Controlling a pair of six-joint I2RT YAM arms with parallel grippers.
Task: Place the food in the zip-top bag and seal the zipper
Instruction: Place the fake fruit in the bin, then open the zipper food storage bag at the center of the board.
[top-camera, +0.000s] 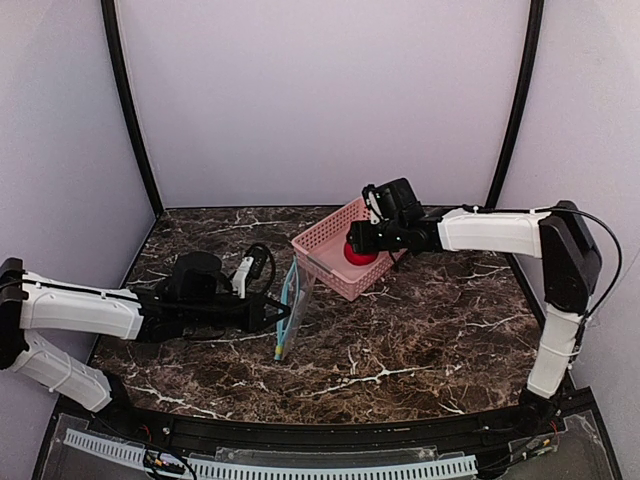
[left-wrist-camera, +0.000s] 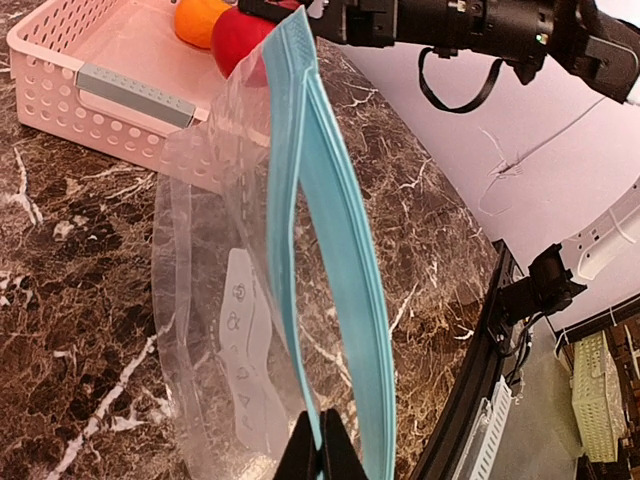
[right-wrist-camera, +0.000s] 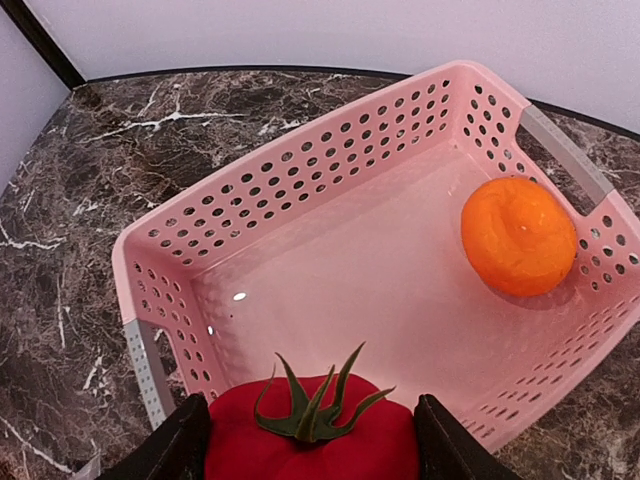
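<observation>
Right end effector (right-wrist-camera: 310, 450) clasps red toy tomato (right-wrist-camera: 250, 452) over pink slotted basket (right-wrist-camera: 300, 200); left end effector (left-wrist-camera: 320, 452) pinches teal zipper (left-wrist-camera: 330, 250), propping clear plastic bag (left-wrist-camera: 220, 300) open toward two o'clock.

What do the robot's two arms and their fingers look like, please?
Both arms have white, rounded link shells with black joints: the left arm and the right arm. Each wrist ends in a black housing and black fingers. A thin black cable loops beside the right arm's elbow; another curls by the left wrist.
</observation>
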